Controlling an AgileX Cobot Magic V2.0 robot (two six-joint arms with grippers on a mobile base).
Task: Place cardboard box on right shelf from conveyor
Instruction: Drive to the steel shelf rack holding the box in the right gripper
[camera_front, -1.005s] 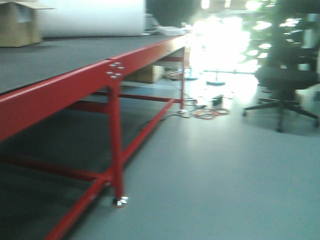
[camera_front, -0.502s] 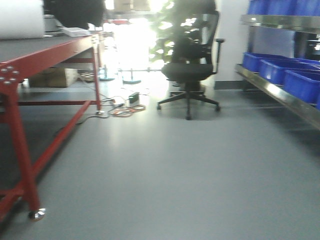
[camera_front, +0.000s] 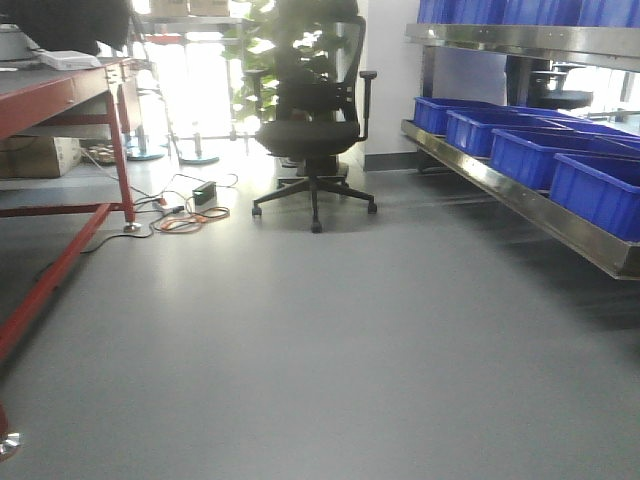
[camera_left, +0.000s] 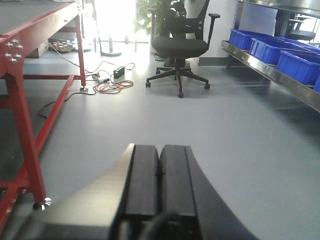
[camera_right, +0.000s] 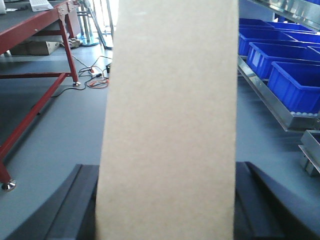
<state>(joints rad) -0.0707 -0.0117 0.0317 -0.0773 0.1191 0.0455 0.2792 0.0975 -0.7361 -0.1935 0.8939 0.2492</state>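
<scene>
Dead centre in the right wrist view, the plain tan-brown rectangular cardboard box stood upright and filled the frame. It was clamped in the right gripper, whose dark fingers pressed its opposite sides, one at nine o'clock, the other at three. So the box was off the dark grey belt conveyor with the glossy red edge, away at ten o'clock. It was not yet on the shiny stainless-steel right shelf, which ran off at two o'clock with blue plastic bins lined along it. On the other side, the left gripper carried nothing, its black fingers pressed flat together. A black office chair stood at twelve. Now, that box looked light and probably hollow. It seemed stiff at the edges, but its smooth sides could slide under a loose squeeze and dent under a hard one. Tall and narrow, it would tip readily, so I judged the low two-sided hold sound only with the box upright. Clearing the shelf's low front edge would call for lift first.
</scene>
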